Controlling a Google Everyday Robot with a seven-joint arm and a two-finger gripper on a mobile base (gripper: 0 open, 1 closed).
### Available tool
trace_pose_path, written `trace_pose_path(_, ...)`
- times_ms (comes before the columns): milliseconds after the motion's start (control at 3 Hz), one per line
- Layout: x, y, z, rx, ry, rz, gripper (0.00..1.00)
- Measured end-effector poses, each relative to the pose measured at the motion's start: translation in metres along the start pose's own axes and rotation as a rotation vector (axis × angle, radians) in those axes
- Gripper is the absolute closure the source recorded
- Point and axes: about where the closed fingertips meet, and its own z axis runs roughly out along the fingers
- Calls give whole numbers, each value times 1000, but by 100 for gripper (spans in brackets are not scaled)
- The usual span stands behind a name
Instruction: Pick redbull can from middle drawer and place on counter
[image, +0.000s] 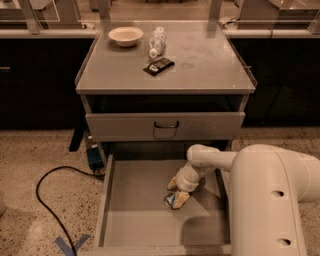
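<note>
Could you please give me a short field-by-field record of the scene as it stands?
end effector: lowered into the middle drawer, at the redbull can
redbull can: inside the drawer, right of centre
middle drawer: pulled open
counter: bowl, clear bottle on its side, dark packet
top drawer: closed

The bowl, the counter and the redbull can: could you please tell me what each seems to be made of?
The bowl looks like pale ceramic or plastic, going by its smooth, even rim. The counter seems to be grey sheet metal, with a dull sheen and a folded edge. The redbull can, at the gripper in the middle drawer, appears to be thin metal, going by its glinting end.
</note>
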Motion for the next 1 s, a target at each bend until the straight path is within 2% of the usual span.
trace_pose_path(667, -2, 4, -1, 2, -12, -7, 88)
trace_pose_path(1000, -27, 18, -37, 102, -71, -100, 100)
